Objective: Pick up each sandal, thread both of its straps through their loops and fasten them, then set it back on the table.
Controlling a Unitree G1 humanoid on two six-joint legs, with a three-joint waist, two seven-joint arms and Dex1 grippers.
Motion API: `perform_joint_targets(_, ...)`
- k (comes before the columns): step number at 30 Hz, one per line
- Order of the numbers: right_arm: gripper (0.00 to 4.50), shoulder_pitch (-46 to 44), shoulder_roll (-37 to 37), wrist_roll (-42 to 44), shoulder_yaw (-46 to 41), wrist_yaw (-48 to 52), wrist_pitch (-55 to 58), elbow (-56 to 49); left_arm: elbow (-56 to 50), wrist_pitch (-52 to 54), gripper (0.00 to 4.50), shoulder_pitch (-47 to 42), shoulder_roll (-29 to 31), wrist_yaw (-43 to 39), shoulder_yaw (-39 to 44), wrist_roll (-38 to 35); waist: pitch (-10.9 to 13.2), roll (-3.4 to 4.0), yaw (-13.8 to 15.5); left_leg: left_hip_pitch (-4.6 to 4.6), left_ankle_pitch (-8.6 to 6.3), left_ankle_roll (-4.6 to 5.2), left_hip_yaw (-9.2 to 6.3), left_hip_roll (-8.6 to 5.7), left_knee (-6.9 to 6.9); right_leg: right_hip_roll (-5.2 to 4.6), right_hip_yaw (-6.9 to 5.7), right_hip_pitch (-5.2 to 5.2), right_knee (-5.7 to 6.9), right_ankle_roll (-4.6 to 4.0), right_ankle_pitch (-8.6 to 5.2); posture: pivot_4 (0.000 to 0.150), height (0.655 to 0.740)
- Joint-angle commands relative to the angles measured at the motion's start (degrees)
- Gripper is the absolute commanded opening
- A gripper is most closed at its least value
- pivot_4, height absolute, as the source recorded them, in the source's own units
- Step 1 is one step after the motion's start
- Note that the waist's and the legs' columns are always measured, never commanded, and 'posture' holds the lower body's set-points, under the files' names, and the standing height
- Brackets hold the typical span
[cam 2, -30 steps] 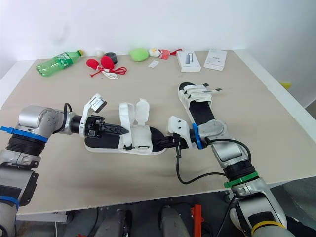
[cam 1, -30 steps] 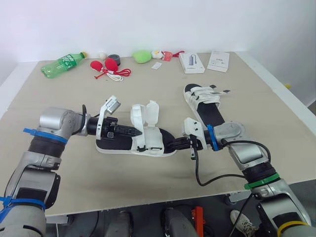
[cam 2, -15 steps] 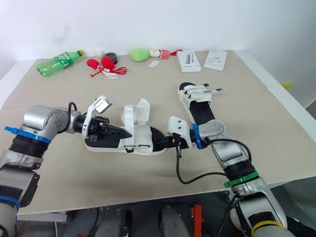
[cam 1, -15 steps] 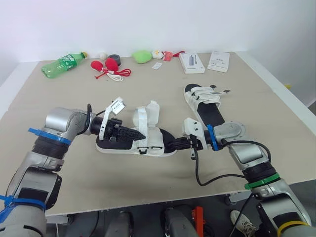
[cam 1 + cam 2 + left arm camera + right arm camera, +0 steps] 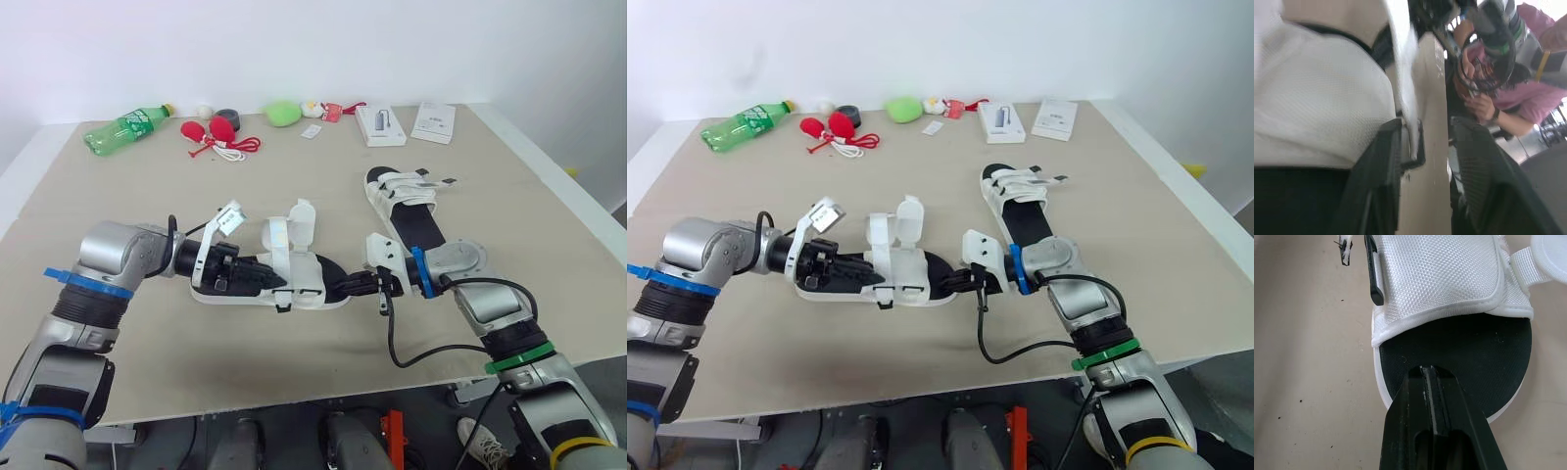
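Bare table (image 5: 245,362) lies open along the near edge. The near sandal (image 5: 304,277) is hemmed between left gripper (image 5: 274,279) and right gripper (image 5: 340,286); the second sandal (image 5: 407,201) lies just beyond (bottle (image 5: 124,127) far off).

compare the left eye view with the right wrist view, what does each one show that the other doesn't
Left eye view: the wide table, with the second sandal farther back, a green bottle and a box at the far edge, and the left gripper at the near sandal, under its raised straps. Right wrist view: close detail, a black loop at the edge of the white strap and the black-tipped end of a white strap beside it. Both: the near sandal's black insole and the right gripper, shut, at the insole's end.
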Motion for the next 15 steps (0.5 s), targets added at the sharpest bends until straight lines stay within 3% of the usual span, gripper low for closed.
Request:
perform_joint_targets(1, 0.00, -1.1, -0.3, 0.0, -0.2, 0.2, -0.8, 0.0, 1.9, -0.5, 1.72, -3.0, -1.3, 2.4, 3.9, -1.1, 0.0, 0.00, -0.1, 0.00, 0.00, 0.00, 0.01, 0.00, 0.03, 0.01, 0.00, 0.00, 0.03, 0.00, 0.00, 0.150, 0.7400)
perform_joint_targets(9, 0.00, -0.8, -0.5, -0.1, -0.3, 0.2, -1.0, -0.1, 5.2, -0.5, 1.72, -5.0, -4.8, 6.1, 7.2, -1.7, 0.0, 0.00, -0.1, 0.02, 0.01, -0.01, 0.01, 0.00, 0.03, 0.01, 0.02, -0.01, 0.07, -0.02, -0.01, 0.150, 0.7400)
perform_joint_targets(14, 0.00, -0.6, -0.8, -0.1, -0.3, 0.3, -1.0, -0.1, 6.5, -1.7, 0.09, -5.2, -4.5, 6.2, 6.9, -1.0, 0.0, 0.00, -0.1, 0.02, 0.01, -0.01, 0.01, -0.01, 0.03, 0.01, 0.03, -0.01, 0.08, -0.01, -0.01, 0.150, 0.7400)
perform_joint_targets(15, 0.00, -0.6, -0.8, -0.2, -0.3, 0.3, -1.0, -0.1, 5.9, -1.6, 0.09, -4.7, -4.2, 5.8, 6.4, -1.0, 0.0, 0.00, -0.1, 0.02, 0.01, -0.01, 0.01, 0.00, 0.03, 0.01, 0.03, -0.01, 0.08, -0.01, -0.01, 0.150, 0.7400)
